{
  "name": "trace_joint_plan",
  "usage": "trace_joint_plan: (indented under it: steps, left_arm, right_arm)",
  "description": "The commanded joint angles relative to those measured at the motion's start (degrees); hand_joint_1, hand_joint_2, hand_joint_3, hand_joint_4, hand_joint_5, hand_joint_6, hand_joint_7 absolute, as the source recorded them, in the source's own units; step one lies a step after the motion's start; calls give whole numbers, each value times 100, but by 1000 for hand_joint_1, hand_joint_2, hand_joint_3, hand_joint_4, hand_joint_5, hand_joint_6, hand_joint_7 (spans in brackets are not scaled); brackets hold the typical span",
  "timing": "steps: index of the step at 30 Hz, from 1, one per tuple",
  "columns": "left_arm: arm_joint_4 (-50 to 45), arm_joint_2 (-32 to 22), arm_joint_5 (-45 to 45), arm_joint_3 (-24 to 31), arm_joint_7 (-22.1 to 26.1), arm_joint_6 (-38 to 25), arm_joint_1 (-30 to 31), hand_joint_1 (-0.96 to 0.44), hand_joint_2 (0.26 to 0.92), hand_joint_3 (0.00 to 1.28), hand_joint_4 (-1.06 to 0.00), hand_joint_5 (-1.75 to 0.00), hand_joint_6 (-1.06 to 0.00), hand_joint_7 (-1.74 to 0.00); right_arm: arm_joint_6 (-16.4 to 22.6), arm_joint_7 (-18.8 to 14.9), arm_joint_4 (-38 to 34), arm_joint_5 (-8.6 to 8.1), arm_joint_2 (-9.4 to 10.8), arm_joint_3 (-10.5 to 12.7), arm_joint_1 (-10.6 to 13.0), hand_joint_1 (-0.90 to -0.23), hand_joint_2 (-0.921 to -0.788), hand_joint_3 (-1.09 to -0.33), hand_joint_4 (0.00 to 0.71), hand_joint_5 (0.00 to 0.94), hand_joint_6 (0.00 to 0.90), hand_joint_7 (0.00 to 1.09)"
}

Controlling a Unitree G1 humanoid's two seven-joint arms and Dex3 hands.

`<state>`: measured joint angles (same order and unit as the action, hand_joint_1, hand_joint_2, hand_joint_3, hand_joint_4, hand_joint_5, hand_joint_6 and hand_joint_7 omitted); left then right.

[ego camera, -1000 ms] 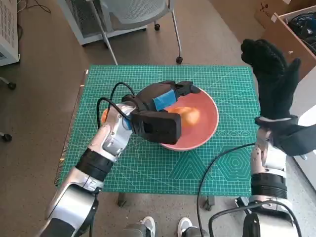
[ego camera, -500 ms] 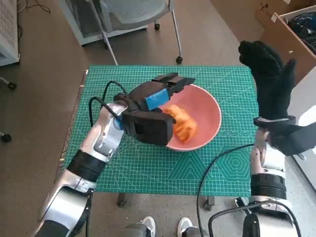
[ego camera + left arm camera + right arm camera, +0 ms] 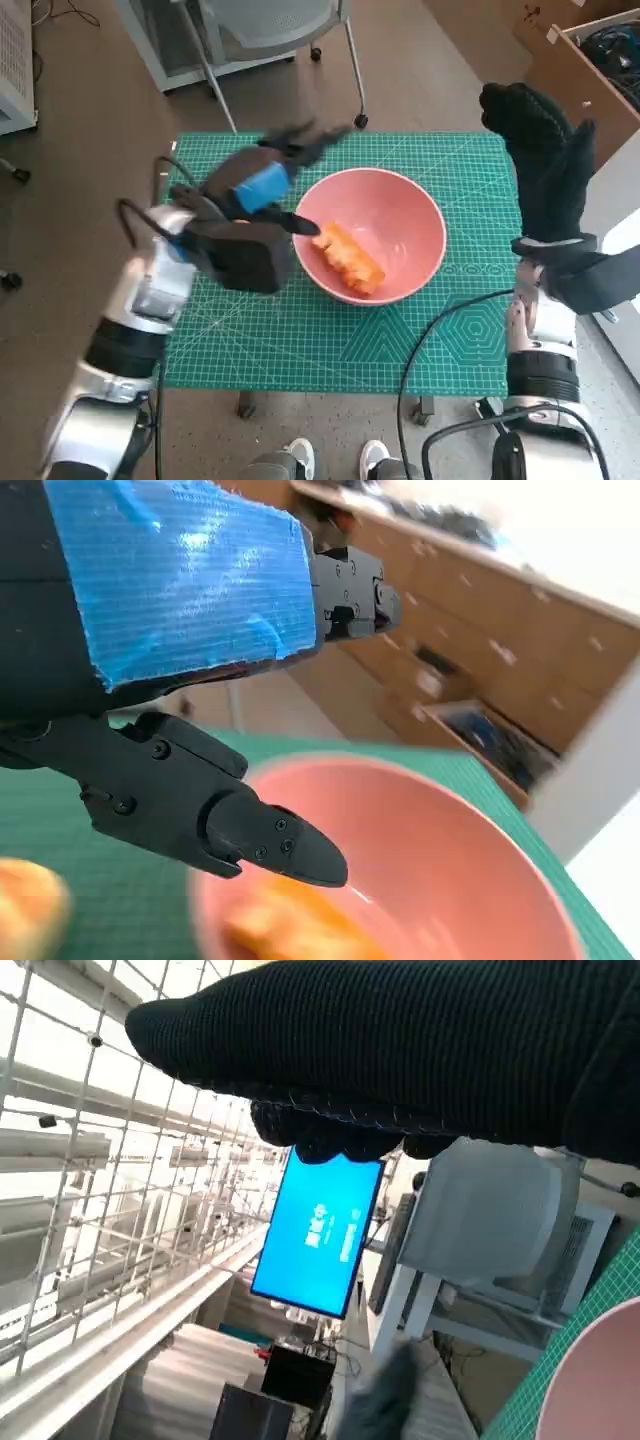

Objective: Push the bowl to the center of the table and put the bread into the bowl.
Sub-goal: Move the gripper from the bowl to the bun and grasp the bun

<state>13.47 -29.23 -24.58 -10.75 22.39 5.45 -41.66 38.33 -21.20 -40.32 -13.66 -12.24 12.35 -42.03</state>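
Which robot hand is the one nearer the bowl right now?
The left robot hand, the black one with blue tape. It hovers open beside the pink bowl's rim, with the bread inside. The gloved right robot hand is raised past the table's edge.

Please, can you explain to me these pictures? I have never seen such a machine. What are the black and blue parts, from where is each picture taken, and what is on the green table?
This is a humanoid robot at a small table. The wide picture comes from a camera on its head, looking down. The other two come from cameras behind each wrist.

The left robot hand is black with blue tape on its back. It hovers beside the pink bowl, fingers apart, holding nothing. The right robot hand wears a black knitted glove and is raised beside the table, also empty.

The green cutting mat covers the table. The bowl stands near its middle, and the orange bread lies inside it. The left wrist view shows another orange thing on the mat, too blurred to identify.
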Motion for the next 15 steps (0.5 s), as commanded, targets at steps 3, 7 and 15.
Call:
trace_joint_plan:
  steps: [3, 7, 15]
  left_arm:
    - [-544, -421, 24, 330, 136, -352, 343, -448, 816, 1, 1, 1, -100, -136]
    - [-870, -504, -5, 438, 210, -758, 495, -381, 797, 0, 1, 1, -117, -124]
    - [-1241, -494, -43, 461, 302, -1448, 725, -308, 780, 0, -1, 0, -134, -103]
  right_arm:
    - [-98, -87, -97, -51, 31, -8, 35, -638, -921, -822, 171, 0, 66, 402]
    - [-80, -121, -155, -55, 28, -3, 6, -639, -921, -821, 171, 0, 64, 406]
    - [-54, -187, -316, -50, 23, -1, -104, -650, -921, -816, 171, 0, 60, 412]
